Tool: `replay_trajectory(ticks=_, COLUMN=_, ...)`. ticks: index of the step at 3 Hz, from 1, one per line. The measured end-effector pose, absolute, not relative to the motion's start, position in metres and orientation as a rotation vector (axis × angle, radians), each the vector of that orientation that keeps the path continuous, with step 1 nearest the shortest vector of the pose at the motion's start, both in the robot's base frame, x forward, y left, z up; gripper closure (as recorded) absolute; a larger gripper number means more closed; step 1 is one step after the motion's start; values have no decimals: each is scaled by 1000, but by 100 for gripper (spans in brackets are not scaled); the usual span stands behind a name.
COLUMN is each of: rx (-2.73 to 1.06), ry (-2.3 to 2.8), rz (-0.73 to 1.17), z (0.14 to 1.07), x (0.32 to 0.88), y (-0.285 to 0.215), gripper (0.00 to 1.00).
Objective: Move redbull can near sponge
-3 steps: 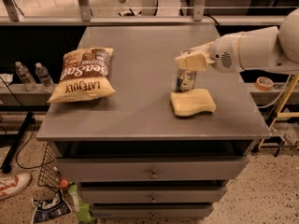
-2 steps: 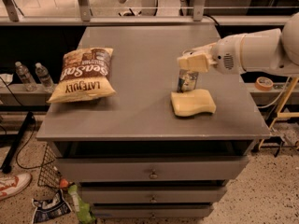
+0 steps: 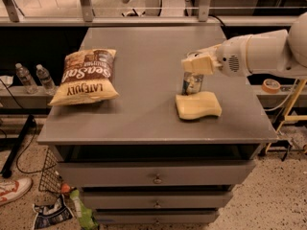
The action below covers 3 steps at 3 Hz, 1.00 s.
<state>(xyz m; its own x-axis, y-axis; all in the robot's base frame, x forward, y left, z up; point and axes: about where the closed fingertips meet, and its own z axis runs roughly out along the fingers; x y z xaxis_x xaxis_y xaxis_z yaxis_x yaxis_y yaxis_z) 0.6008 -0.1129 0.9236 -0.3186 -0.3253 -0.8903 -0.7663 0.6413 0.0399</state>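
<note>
The redbull can (image 3: pixel 193 84) stands upright on the grey table (image 3: pixel 144 109), right of centre. It touches the far edge of the pale yellow sponge (image 3: pixel 197 105), which lies flat just in front of it. My gripper (image 3: pixel 195 62) reaches in from the right on the white arm (image 3: pixel 261 54) and sits around the can's top, hiding the rim and pull tab.
A brown-and-yellow chip bag (image 3: pixel 87 76) lies on the table's left side. Drawers (image 3: pixel 156 178) are below the tabletop. Water bottles (image 3: pixel 36 78) stand on a shelf to the left, and a tape roll (image 3: pixel 271 86) lies to the right. A railing runs behind the table.
</note>
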Motion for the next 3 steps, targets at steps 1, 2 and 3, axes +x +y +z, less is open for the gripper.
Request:
replay_trajectory(ticks=1, rx=-866, ry=1906, rz=583, z=924, x=601, y=-111, gripper=36)
replay_trajectory(ticks=2, rx=-871, ry=1902, rz=581, z=925, x=600, y=-108, gripper=4)
replay_trajectory(ticks=3, rx=-871, ry=1899, rz=576, z=926, x=600, y=-109, gripper=0)
